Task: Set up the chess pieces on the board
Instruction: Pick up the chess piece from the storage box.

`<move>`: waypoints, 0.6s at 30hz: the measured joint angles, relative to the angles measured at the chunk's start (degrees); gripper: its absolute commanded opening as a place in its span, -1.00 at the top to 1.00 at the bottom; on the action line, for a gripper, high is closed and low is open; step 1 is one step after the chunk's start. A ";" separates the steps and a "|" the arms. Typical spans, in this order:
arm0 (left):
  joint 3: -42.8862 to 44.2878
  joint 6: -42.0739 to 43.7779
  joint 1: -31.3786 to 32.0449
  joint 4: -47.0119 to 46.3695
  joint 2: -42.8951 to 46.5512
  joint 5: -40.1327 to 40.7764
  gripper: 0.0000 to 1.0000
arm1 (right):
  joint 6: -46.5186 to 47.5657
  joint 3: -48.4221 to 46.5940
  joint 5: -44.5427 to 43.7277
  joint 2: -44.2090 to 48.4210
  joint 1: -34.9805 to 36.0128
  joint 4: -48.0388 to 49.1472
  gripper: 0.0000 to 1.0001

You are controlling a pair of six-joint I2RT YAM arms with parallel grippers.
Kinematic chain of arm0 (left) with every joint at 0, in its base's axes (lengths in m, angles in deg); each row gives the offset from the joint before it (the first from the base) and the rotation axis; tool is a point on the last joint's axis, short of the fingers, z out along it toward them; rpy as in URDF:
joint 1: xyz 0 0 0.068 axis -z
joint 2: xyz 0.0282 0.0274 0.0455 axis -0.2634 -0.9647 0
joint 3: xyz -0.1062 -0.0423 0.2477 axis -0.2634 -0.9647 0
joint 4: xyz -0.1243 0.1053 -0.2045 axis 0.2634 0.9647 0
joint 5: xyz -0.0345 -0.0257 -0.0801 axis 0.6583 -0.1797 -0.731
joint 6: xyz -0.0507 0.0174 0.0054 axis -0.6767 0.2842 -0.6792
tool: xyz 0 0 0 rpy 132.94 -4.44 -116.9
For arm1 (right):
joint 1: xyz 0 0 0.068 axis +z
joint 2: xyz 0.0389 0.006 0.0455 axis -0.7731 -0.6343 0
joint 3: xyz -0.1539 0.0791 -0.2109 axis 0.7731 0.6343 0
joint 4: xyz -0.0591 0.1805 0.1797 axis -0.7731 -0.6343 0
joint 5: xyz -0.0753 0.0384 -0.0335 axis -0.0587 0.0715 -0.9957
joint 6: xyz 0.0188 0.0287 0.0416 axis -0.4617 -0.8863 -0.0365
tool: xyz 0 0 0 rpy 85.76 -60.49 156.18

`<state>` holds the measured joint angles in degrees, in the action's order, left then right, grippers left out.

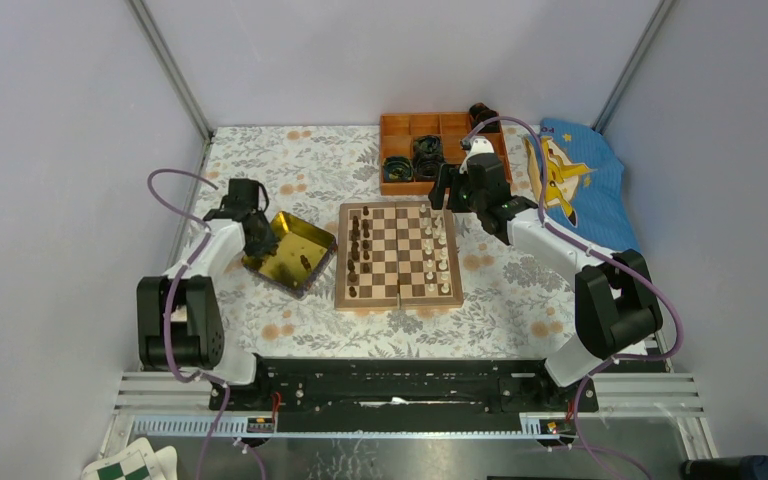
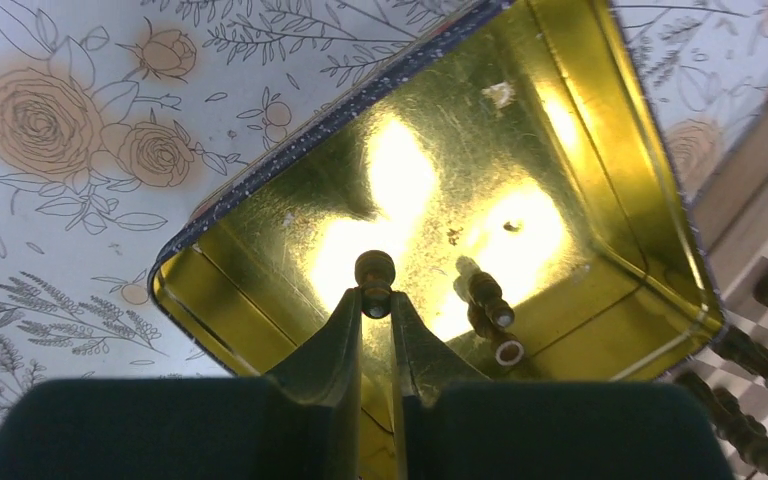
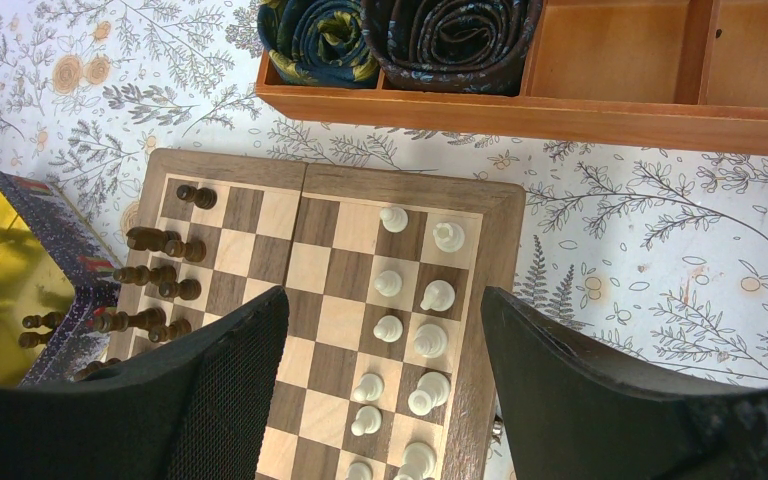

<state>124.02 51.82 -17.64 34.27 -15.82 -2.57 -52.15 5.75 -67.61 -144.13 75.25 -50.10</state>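
The board (image 1: 346, 296) lies mid-table, dark brown pieces (image 1: 356, 255) along its left side and cream pieces (image 1: 441, 255) along its right. My left gripper (image 2: 376, 300) is down inside the gold tray (image 2: 580, 180), shut on a small dark piece (image 2: 375, 268). Two more dark pieces (image 2: 487, 297) lie beside it on the tray floor. My right gripper (image 3: 382, 295) is open and empty, hovering above the board's (image 3: 325, 190) far right part over the cream pieces (image 3: 437, 295). Dark pieces (image 3: 165, 270) stand on the opposite side.
An orange compartmented box (image 1: 430, 135) holding black coiled rolls (image 3: 400, 30) stands just behind the board. A blue cloth (image 1: 570, 175) lies at the back right. The gold tray (image 1: 290, 252) touches the board's left edge. A floral cloth covers the table.
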 measured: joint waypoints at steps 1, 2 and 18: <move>0.02 0.15 0.28 0.13 0.76 0.11 1.00 | 0.00 0.00 0.02 0.00 0.00 0.00 -0.56; 0.13 0.31 0.66 0.39 1.79 0.37 1.00 | 0.00 0.00 0.00 0.00 0.00 0.00 -0.56; 12.52 3.23 30.95 6.54 6.47 6.38 1.00 | 0.00 0.09 -0.17 0.00 0.00 0.02 -0.56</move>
<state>136.54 55.06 13.31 40.81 -9.35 3.82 -52.15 5.84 -67.79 -144.13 75.25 -50.08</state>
